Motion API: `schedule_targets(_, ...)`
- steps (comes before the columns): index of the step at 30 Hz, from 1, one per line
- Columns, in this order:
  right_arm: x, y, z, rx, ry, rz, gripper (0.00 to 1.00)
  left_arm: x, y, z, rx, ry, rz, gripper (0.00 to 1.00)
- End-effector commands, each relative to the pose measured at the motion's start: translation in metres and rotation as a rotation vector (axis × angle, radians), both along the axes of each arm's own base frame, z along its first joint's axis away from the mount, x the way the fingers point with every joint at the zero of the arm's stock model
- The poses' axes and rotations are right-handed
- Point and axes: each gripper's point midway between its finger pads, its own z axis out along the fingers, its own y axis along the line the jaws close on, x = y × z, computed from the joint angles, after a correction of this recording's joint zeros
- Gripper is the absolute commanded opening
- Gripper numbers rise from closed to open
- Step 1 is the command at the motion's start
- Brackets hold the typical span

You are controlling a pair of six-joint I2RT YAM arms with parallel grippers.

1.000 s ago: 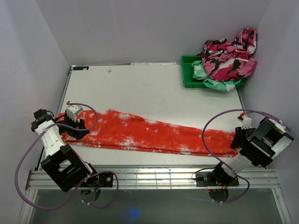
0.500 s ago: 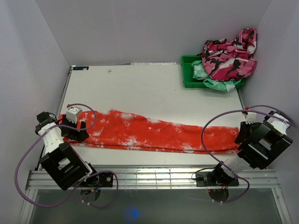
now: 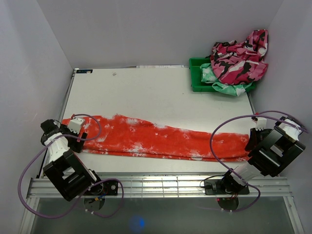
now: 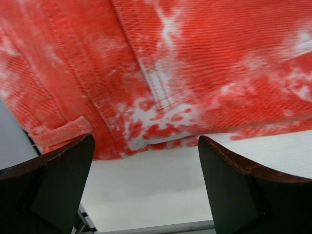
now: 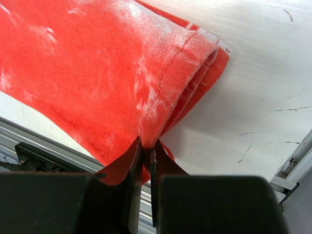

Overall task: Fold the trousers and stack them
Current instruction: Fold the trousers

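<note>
1. Left gripper [image 3: 80,140] sits over the left end of the trousers [image 3: 165,139] in the top view, and the right gripper [image 3: 252,140] is down at the right end. The trousers lie stretched out as one long strip across the near part of the table [image 3: 146,92], pretty much edge to edge. In the back right corner there's a green bin [image 3: 196,74] with a pink camo garment [image 3: 241,61] and a mint-green one [image 3: 229,88] heaped on it.
2. Left wrist cam: the fingers [image 4: 53,185] are spread wide with nothing between them. Red-orange speckled cloth with stitched seams fills the upper frame, and its edge ends just above bare white table.
3. Right wrist cam: the fingers [image 5: 127,165] are pinched tight on the folded end of the leg, with the cloth layers bunched right at the tips.
</note>
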Motion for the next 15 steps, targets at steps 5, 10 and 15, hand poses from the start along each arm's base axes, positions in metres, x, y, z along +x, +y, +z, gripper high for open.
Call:
schedule_targets(5,0.006,-0.011,0.01,-0.044,-0.023,0.009,0.08,0.008,0.049,0.003,0.158,-0.017,0.14,0.98)
schedule_targets(10,0.007,-0.014,0.01,-0.054,-0.024,0.01,0.08,0.002,0.046,-0.008,0.126,0.038,0.133,0.98)
schedule_targets(15,0.007,-0.013,0.008,-0.046,-0.02,0.008,0.08,-0.008,0.05,-0.015,0.146,0.063,0.117,0.98)
